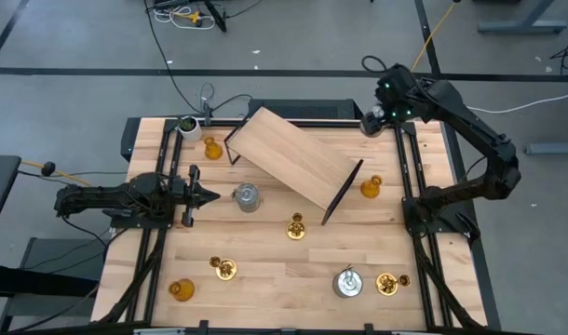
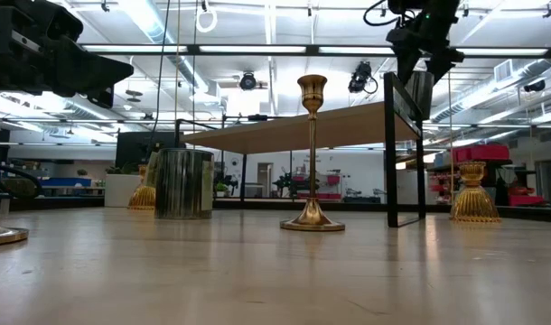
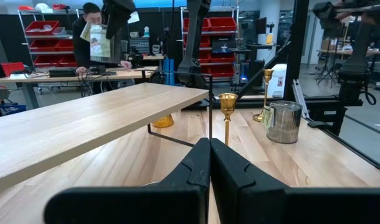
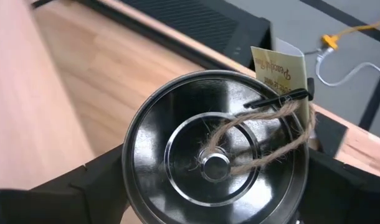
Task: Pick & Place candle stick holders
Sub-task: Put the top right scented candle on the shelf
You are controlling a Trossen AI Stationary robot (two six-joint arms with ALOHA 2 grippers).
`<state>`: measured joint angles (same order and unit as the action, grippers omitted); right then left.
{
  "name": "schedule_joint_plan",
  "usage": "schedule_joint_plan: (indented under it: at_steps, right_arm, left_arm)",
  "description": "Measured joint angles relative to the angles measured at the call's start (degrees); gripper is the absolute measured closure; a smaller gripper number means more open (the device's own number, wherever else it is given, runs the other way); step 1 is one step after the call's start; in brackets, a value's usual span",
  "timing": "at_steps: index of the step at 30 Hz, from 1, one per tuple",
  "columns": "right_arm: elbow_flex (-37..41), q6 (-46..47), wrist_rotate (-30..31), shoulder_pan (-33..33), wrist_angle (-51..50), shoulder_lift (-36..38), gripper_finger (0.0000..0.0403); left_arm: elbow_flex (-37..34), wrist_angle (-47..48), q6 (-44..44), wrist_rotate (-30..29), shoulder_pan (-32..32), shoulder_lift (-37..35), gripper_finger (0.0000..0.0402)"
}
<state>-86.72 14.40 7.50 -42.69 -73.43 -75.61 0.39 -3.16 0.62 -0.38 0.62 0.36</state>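
Observation:
My right gripper (image 1: 371, 122) is over the table's far right corner, shut on a silver-grey metal cylinder holder (image 4: 209, 155) that has a twine loop and a paper tag. My left gripper (image 1: 209, 195) is shut and empty at the table's left, pointing level at another silver cylinder (image 1: 247, 196). Standing on the table are a third silver cylinder (image 1: 347, 282), brass sticks (image 1: 295, 226) (image 1: 225, 268) (image 1: 387, 282) and amber glass holders (image 1: 212, 147) (image 1: 371, 187) (image 1: 180, 290). My right gripper pinches the cylinder's outer wall between its two fingers, one finger (image 4: 106, 180) on each of two opposite sides (image 4: 131, 168). The fingers come from above, slanting down. The cylinder stays upright, its open top toward the wrist, lifted clear of the table.
A wooden riser shelf (image 1: 293, 154) on black legs stands slantwise across the table's far middle. A small white pot with a green plant (image 1: 188, 124) sits at the far left. Dark frame rails (image 1: 410, 177) run along both table sides. A person stands at a bench beyond the table.

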Motion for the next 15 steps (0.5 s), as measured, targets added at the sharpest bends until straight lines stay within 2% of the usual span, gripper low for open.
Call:
schedule_joint_plan:
  at_steps: [15]
  right_arm:
    - [0.0, -9.51, -12.81, 8.89, 7.96, -0.02, 0.0043]
  left_arm:
    - [0.0, 0.0, 0.0, 0.02, 0.0, 0.0, 0.039]
